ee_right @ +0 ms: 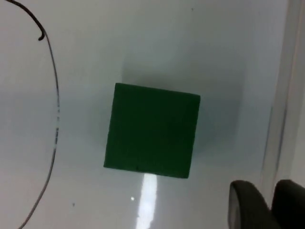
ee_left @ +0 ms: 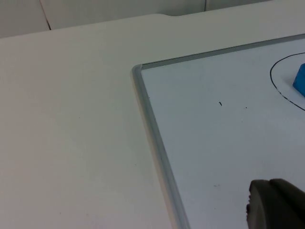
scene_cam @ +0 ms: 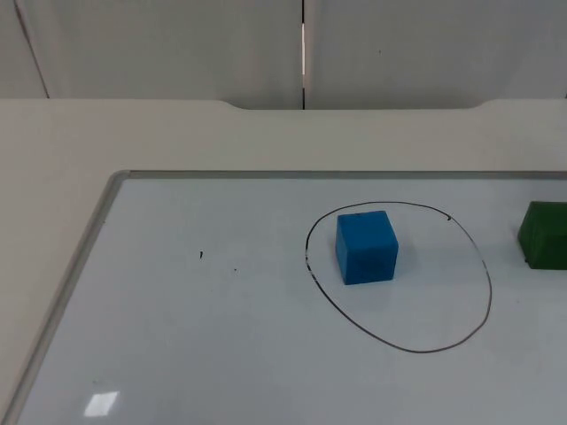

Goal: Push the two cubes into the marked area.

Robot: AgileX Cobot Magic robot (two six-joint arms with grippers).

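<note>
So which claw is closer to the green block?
The right claw. Its wrist view looks straight down at the green block, with its fingertips just beside it. The left claw is back by the whiteboard's left edge, well left of the blue block.

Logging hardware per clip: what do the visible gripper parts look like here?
Little of either is in frame. The left gripper appears as a rounded, matte black fingertip. The right gripper appears as two dark, blunt, rounded fingertips side by side, without markings.

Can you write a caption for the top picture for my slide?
Blue cube sits inside the drawn ring; green cube waits outside.
</note>
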